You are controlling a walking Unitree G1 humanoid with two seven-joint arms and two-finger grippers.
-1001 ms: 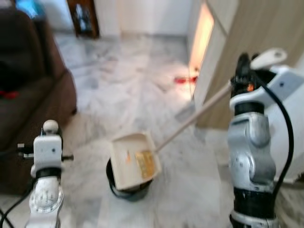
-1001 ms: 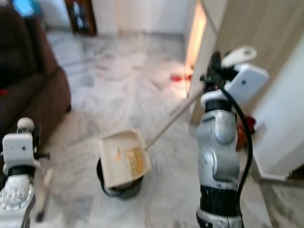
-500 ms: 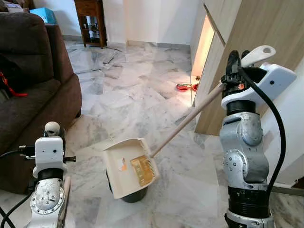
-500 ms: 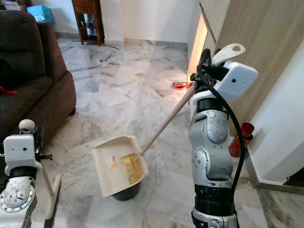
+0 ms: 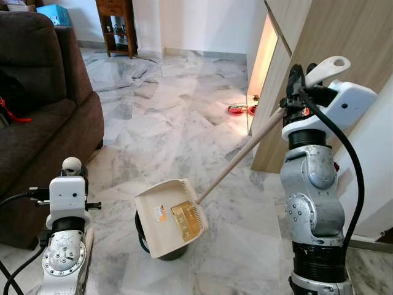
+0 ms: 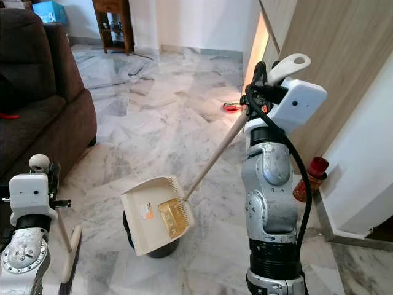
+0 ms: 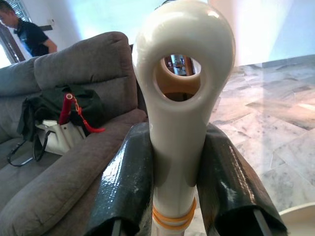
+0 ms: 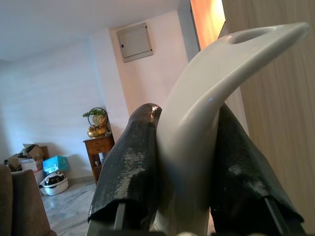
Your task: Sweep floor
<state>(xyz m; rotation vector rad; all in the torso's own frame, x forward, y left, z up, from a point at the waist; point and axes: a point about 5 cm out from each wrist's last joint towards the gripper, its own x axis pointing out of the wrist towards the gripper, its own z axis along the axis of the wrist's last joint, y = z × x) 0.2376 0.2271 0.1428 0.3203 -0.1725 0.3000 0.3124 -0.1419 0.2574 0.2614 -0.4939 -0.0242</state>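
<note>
Head views: the cream plastic dustpan [image 5: 169, 216] with a gold label hangs tilted over the black round bin [image 6: 150, 246]; emptying seems nearly done. Wrist views: the right claw [image 8: 189, 162] pinches the dustpan handle, the left claw [image 7: 179, 177] pinches the cream broom handle [image 7: 182, 98].

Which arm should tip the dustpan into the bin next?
Right. The right end effector is shut on the dustpan handle, and the dustpan sits over the black bin. The left end effector holds the broom.
</note>
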